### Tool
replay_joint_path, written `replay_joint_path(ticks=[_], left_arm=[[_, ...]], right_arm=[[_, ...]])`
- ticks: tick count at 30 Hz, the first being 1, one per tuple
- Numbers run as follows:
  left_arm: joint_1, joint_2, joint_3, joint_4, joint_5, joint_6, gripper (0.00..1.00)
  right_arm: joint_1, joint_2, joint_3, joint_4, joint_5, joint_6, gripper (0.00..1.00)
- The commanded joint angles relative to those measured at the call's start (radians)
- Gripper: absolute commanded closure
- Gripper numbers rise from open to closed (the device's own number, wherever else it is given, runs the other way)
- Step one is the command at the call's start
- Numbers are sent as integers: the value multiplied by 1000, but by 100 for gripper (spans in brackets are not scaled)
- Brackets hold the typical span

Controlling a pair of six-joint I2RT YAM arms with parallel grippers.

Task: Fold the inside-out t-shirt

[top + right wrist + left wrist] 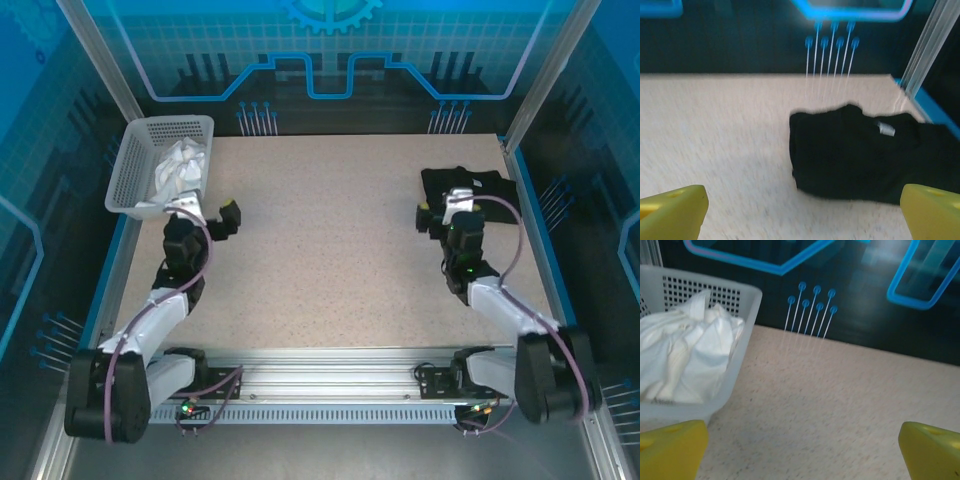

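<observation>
The inside-out t-shirt (180, 165) lies crumpled and white in a white mesh basket (130, 165) at the table's far left. In the left wrist view the t-shirt (685, 355) fills the basket (747, 310) on the left. My left gripper (208, 212) hovers just in front of the basket's near right corner. It is open, and bare tabletop lies between its yellow fingertips (670, 447). My right gripper (445, 208) is open at the far right with nothing between its fingers. Its yellow fingertips (932, 210) frame the table just short of a black garment.
A folded black garment (470, 185) with a small grey tag lies at the far right, also seen from the right wrist as the black garment (865, 155). The speckled beige table (320, 260) stretches between the arms. Frame posts and blue side walls bound the table.
</observation>
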Motion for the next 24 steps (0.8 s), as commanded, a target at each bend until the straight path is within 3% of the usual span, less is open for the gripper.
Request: replay_joint_path(ticks=[1,5,9,12,16,22,24], left_arm=[[16,22,157,-275,-7,-171,1],[126,230,440,-481,21,-240,1],[264,420,663,-598,5,-274,1],[324,579,824,-685,34,-256,2],[325,801,1073,-875,32,-165,2],[324,986,1236,-953,45,-108,5],[325,1050,1301,-994,56,-95,10]], right_arm=[[29,-103,76,-236,-90,142,0],[231,-45,217,-346,-82,95,0],[345,41,324,-436,-43,55,0],[362,54,308,-417,-40,66,0],[362,68,285,-382,-47,87,0],[360,103,306,-383,-46,86,0],[360,115,310,-384,-47,91,0]])
